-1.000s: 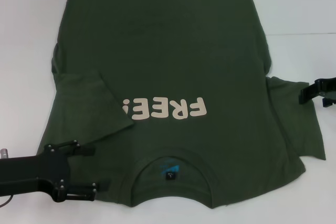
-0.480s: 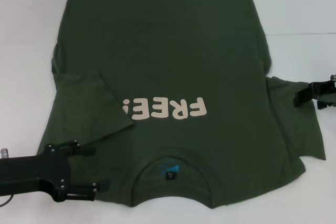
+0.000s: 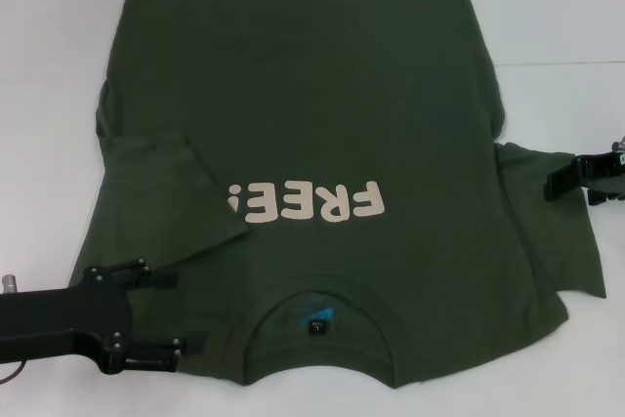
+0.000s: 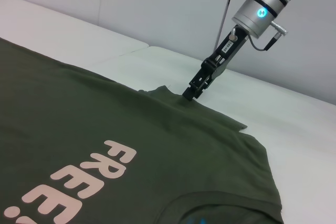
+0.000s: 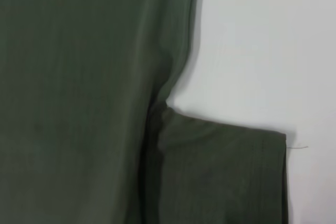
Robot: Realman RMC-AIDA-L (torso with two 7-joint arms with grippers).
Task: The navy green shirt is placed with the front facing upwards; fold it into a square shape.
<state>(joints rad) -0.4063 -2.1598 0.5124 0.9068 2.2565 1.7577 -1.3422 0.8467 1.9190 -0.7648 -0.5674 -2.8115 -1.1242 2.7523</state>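
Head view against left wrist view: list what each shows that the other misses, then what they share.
Only the head view shows the left gripper, open beside the collar, the left sleeve folded onto the chest, and the blue neck label. Only the left wrist view shows the right arm's silver wrist with its lit blue ring. Both show the green shirt, its FREE! print and the right gripper at the right sleeve.

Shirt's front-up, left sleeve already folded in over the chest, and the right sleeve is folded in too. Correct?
Not quite. On the navy green shirt only the left sleeve is folded in. The right sleeve lies spread flat on the table, as the head view shows, with the right gripper at its edge.
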